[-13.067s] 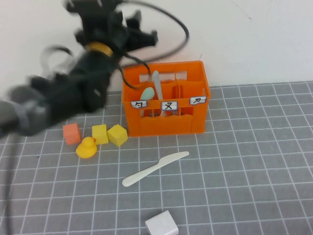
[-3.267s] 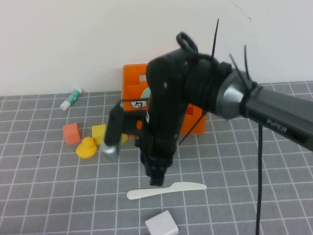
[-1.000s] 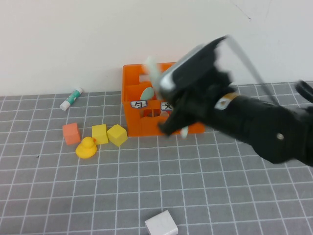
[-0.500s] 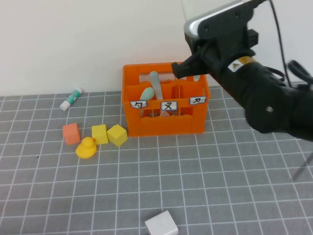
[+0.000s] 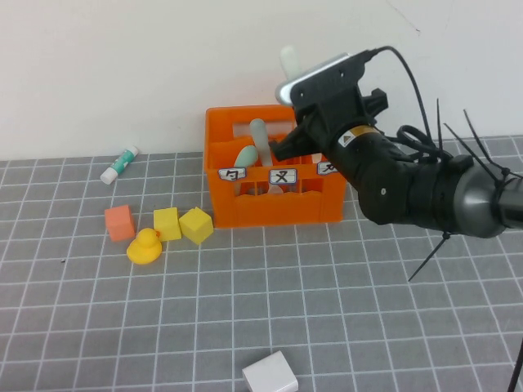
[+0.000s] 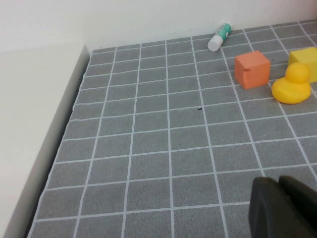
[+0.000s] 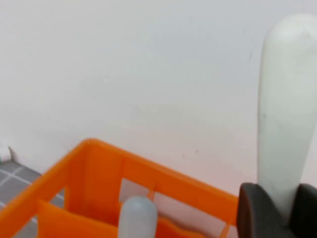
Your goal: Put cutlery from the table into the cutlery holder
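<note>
1. While the right gripper (image 5: 288, 145) hangs over the orange crate (image 5: 276, 200), its jaws are closed partway on the cream knife (image 5: 288, 60), which stands upright with its rounded end poking above the wrist camera housing.
2. In the right wrist view the knife (image 7: 283, 119) rises between the two dark fingers (image 7: 251, 213), with the crate's back rim (image 7: 124, 171) below it.
3. The crate stands on the grey tiled table (image 5: 327, 318) close to the back wall; three white labels sit on its front.
4. The mint spoon (image 5: 244, 155) and the grey fork (image 5: 261, 140) stand in the crate's left part, handles leaning upward; the exact compartment cannot be told.
5. The left gripper (image 6: 285, 208) is out of the high view; its wrist view shows dark fingertips pressed together, holding nothing, low over bare table well to the left.
6. Left of the crate: two yellow cubes (image 5: 184, 224), a yellow duck (image 5: 145, 246), an orange cube (image 5: 119, 222) and a white-and-green tube (image 5: 119, 164) near the wall.
7. A white block (image 5: 269, 373) lies at the near edge.
</note>
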Motion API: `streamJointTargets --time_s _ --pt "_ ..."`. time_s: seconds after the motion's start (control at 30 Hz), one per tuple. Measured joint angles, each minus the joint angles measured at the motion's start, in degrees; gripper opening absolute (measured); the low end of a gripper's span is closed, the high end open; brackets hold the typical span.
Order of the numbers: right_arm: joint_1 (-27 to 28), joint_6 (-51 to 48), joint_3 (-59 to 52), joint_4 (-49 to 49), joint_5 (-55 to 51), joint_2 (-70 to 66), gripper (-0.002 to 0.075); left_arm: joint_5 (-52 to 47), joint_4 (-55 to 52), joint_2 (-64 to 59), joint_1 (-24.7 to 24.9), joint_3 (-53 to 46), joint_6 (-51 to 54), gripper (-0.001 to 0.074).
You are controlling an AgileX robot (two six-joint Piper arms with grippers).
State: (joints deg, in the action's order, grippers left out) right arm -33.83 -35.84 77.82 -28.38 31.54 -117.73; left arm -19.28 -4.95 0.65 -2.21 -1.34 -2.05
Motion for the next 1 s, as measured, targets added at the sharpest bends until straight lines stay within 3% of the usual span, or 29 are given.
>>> streamJointTargets --time_s 0.3,0.67,1.0 --pt "1.9 -1.1 0.5 0.1 -0.3 -0.9 0.0241 0.0 0.0 0.0 0.0 0.0 0.0 -0.0001" --pt "2.2 -5.3 0.0 -2.7 -15.4 9.1 0.0253 0.0 0.0 0.0 0.0 0.0 0.0 -0.0001" --pt "0.9 -3.3 -17.1 -3.1 -13.6 30.5 0.0253 0.0 0.0 0.0 0.0 0.0 0.0 -0.0001"
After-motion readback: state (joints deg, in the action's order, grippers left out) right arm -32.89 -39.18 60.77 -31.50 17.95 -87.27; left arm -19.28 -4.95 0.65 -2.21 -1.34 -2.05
